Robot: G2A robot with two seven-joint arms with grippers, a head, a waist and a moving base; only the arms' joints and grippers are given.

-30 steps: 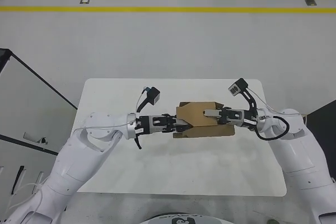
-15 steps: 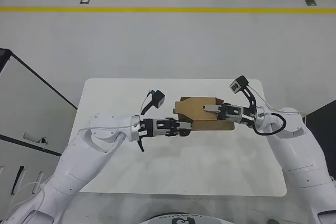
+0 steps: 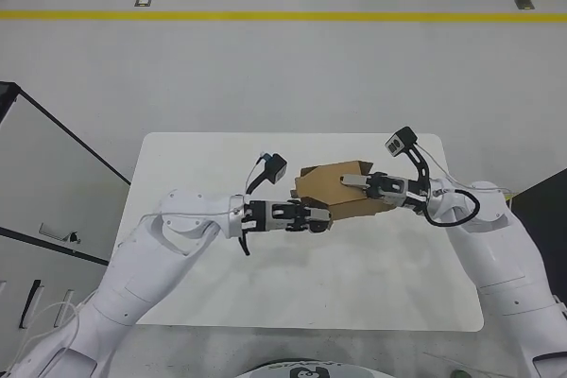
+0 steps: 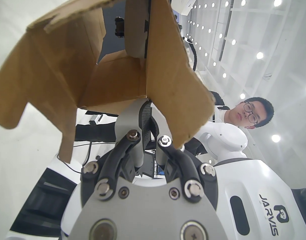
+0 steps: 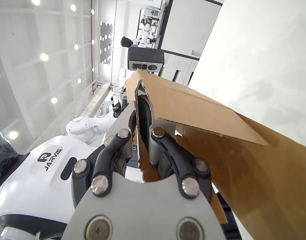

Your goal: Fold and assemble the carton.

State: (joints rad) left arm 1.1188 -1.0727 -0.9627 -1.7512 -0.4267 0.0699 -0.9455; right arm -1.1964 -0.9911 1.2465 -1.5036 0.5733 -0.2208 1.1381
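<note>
A brown cardboard carton [image 3: 343, 192], partly opened, is held over the middle of the white table [image 3: 265, 283] between both arms. My left gripper [image 3: 321, 217] comes in from the left at the carton's near lower edge. In the left wrist view this gripper [image 4: 149, 118] is shut on nothing, its tips against the bottom edge of a carton [image 4: 55, 71] wall, with the hollow inside and loose flaps facing the camera. My right gripper [image 3: 354, 181] comes in from the right at the upper side. In the right wrist view it [image 5: 143, 123] is shut on a thin wall of the carton [image 5: 193, 111].
A dark-framed cabinet [image 3: 38, 180] stands left of the table and a dark unit [image 3: 559, 203] right of it. Bare tabletop lies in front of and to the left of the carton.
The left arm has moved to the right, toward the carton's near edge. The carton has turned and now sits tilted and a little farther back.
</note>
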